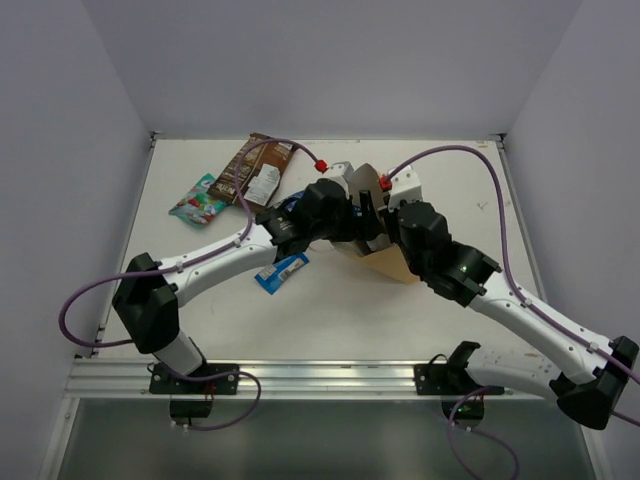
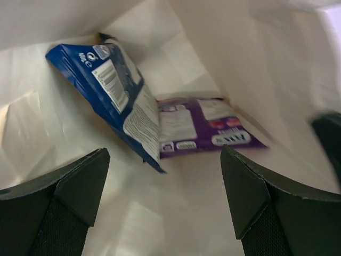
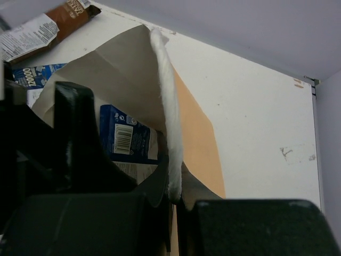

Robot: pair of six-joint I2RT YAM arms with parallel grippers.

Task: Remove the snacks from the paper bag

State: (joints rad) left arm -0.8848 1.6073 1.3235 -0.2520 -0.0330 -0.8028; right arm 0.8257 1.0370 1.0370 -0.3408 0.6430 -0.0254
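left gripper (image 2: 164,156) gapes inside paper bag (image 2: 266,64); right gripper (image 3: 171,198) clamps its rim. light, slippery-looking blue packet (image 2: 114,88) at eleven o'clock: pinch its lower corner.

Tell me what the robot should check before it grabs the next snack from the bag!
1. Bag mouth held open: ok. The right gripper pinches the paper bag at its rim.
2. Grabbing fingers open: ok. The left gripper is spread wide inside the bag.
3. Snack in sight: ok. A blue packet leans on the bag wall, and a purple packet lies flat behind it.
4. Blue packet between the fingers: not ok. Most of it sits ahead and to the left.
5. More snacks hidden underneath: cannot tell.
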